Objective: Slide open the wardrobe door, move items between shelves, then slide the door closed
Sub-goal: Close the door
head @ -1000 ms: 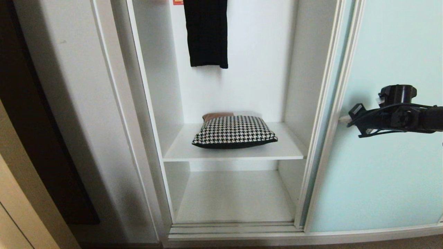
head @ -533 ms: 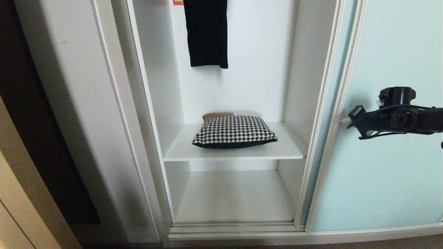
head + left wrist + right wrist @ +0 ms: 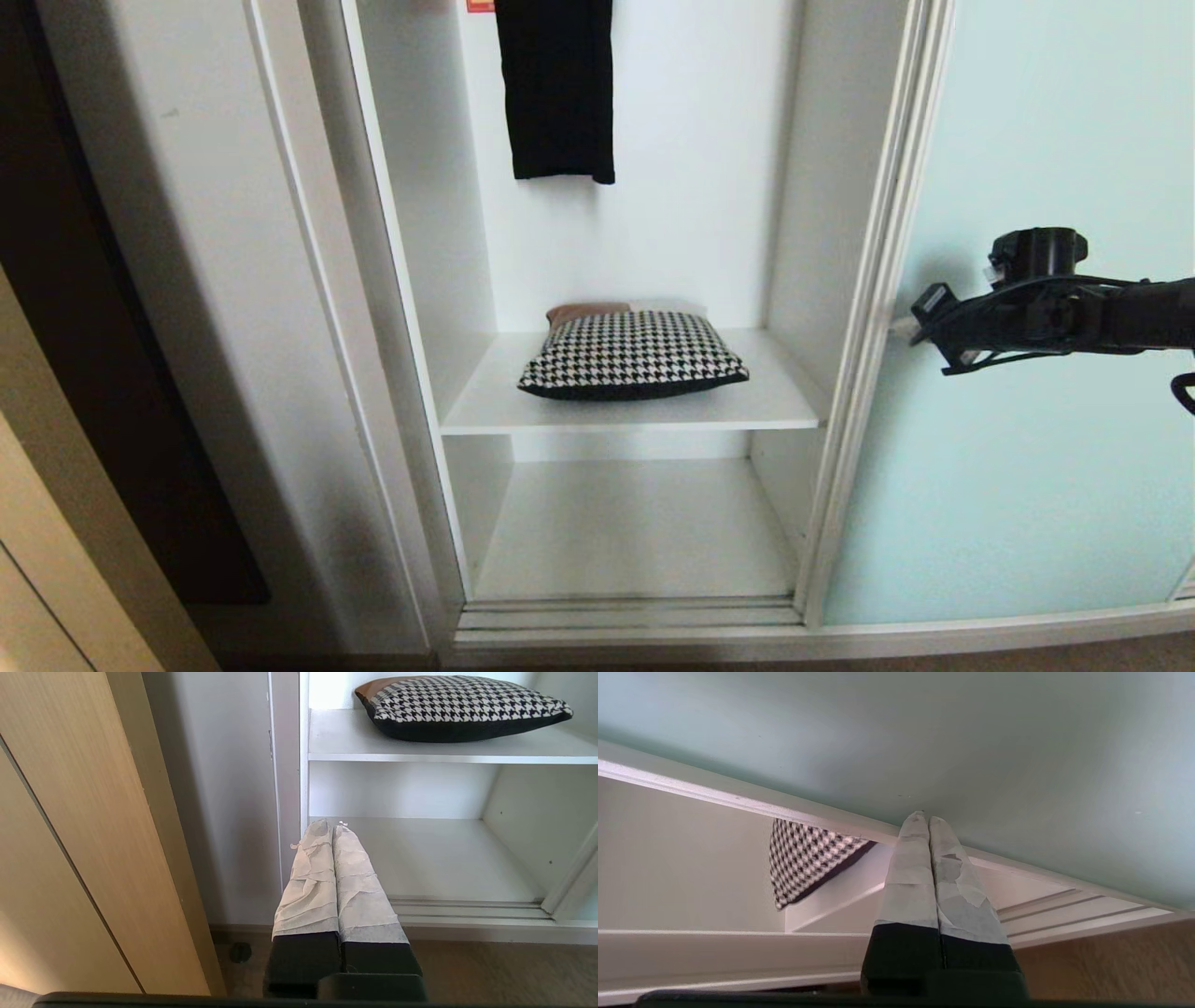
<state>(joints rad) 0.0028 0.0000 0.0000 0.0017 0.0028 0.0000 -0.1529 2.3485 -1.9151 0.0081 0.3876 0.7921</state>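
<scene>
Wardrobe compartment stands open; the sliding wardrobe door (image 3: 1027, 373), pale aqua glass in a thin white frame, sits on the right side of the opening. Right gripper (image 3: 904, 326) reaches in level from the right, taped fingers (image 3: 920, 858) pressed together and empty, tips against the glass just beside the door's frame edge. Houndstooth bundle (image 3: 633, 355) lies on the upper shelf (image 3: 485, 392) (a brown and white piece shows behind it). Lower shelf (image 3: 635, 532) sits below it. A black garment (image 3: 555, 89) hangs above. Left gripper (image 3: 332, 828) is parked low by the wardrobe's left post, fingers together, holding nothing.
</scene>
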